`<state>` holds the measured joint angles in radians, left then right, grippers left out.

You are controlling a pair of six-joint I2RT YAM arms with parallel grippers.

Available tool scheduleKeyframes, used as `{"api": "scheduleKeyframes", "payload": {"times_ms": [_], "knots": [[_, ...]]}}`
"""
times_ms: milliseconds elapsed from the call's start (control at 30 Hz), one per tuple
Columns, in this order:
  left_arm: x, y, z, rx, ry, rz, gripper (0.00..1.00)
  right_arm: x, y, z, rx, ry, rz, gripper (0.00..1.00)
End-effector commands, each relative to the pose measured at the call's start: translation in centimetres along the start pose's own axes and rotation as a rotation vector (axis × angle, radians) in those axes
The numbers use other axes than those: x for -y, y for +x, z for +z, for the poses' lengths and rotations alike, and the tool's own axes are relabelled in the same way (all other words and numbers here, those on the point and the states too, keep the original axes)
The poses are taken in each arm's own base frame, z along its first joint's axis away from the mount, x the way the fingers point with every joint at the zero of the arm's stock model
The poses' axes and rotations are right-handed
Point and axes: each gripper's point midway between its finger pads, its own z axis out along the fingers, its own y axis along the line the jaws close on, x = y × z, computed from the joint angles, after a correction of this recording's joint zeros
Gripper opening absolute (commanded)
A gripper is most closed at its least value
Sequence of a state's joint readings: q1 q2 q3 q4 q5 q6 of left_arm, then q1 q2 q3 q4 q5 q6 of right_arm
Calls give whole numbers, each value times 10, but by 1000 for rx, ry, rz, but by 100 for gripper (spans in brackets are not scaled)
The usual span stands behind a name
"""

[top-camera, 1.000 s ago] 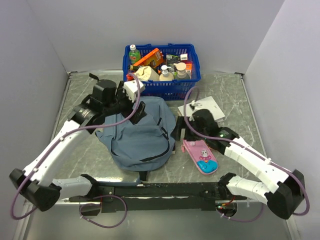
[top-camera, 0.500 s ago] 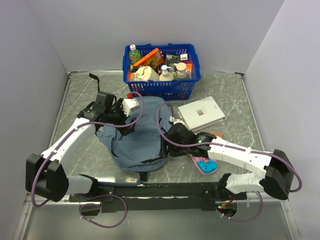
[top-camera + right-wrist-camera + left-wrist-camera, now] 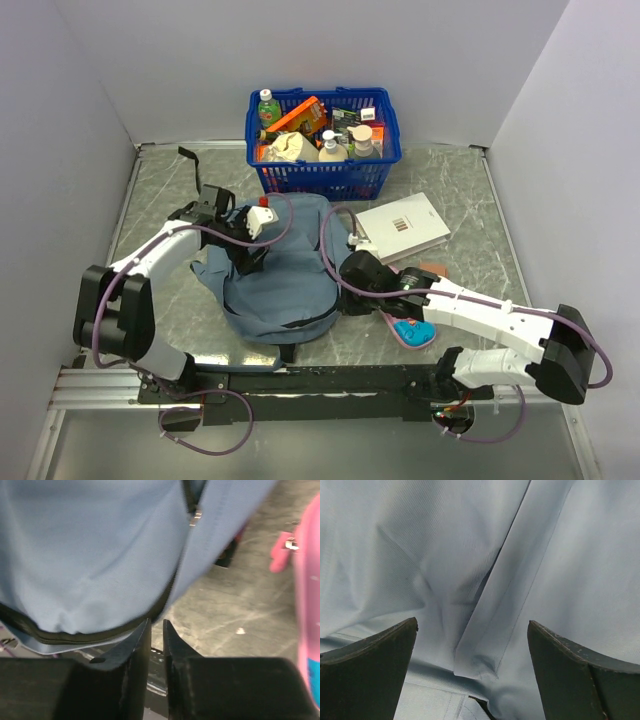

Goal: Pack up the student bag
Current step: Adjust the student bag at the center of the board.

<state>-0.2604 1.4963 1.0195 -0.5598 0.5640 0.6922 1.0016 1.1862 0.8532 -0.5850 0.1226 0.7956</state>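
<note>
Here, the left pincer (image 3: pixel 472 625) hung with jaws wide apart over creased fabric at the upper left of the student bag (image 3: pixel 285 290), probably to gather a fold. The bag lay slumped mid-worktop (image 3: pixel 160 200), in front of a blue basket (image 3: pixel 325 175). At its right zipped edge, the right pincer (image 3: pixel 156 621) showed fingers nearly together, perhaps to hold the opening. Whether they nipped that edge could not be told.

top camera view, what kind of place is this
Probably a robot lab test cell: plain white walls box in a grey marbled tabletop, two white robot arms are bolted at its near edge, and a soft grey-blue fabric backpack and full blue plastic basket look like staged props.
</note>
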Motion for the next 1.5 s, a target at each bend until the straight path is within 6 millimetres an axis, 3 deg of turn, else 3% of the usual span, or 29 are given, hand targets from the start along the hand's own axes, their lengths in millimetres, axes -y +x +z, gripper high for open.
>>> {"api": "scheduleKeyframes", "payload": {"times_ms": [0, 200, 267, 300, 333, 367, 400, 467, 533, 667, 833, 1000, 1100, 1167, 1200, 1267, 1367, 1433, 1467], "knots": [[6, -2, 2, 9, 70, 49, 92, 23, -1, -8, 33, 93, -10, 17], [10, 6, 1, 5, 53, 47, 65, 30, -4, -9, 42, 131, -26, 9], [12, 4, -3, 16, 59, 42, 49, 30, -5, -10, 44, 132, -25, 9], [13, 1, -6, 28, 51, 37, 31, 30, -5, -10, 44, 133, -25, 13], [14, -2, -8, 38, 48, 31, 24, 27, -8, -12, 52, 126, -20, 21], [16, -4, -10, 45, 50, 15, 19, 27, -10, -14, 59, 127, -13, 43], [18, -7, -14, 58, 48, 16, 16, 26, -12, -16, 68, 122, -10, 53], [23, -12, -17, 78, 59, 1, 13, 22, -18, -21, 89, 109, 12, 74], [25, -16, -21, 98, 55, -13, 12, 16, -23, -27, 110, 73, 31, 80], [30, -26, -30, 121, 53, -87, 6, 0, -25, -28, 115, -6, 51, 82], [34, -29, -42, 155, -5, -180, 1, -18, -10, -9, 31, -75, 54, 82], [41, -33, -60, 228, -85, -239, 1, -12, 3, 6, -16, -46, 51, 75], [44, -33, -66, 244, -110, -271, 1, -11, 7, 9, -23, -57, 59, 59], [46, -28, -66, 227, -114, -282, 1, -9, 6, 11, -18, -47, 63, 34], [46, -26, -66, 220, -116, -286, 1, -9, 4, 11, -14, -45, 54, 5], [46, -23, -67, 205, -125, -293, 1, -3, 0, 11, -8, -11, 41, 0], [45, -22, -71, 200, -143, -302, 1, -7, -39, -1, 82, 21, -2, 0], [41, -26, -76, 221, -160, -324, 1, 1, -61, -11, 133, 79, -58, 0], [31, -29, -86, 254, -198, -355, 1, -7, -86, -23, 188, 76, -64, 0]]}}
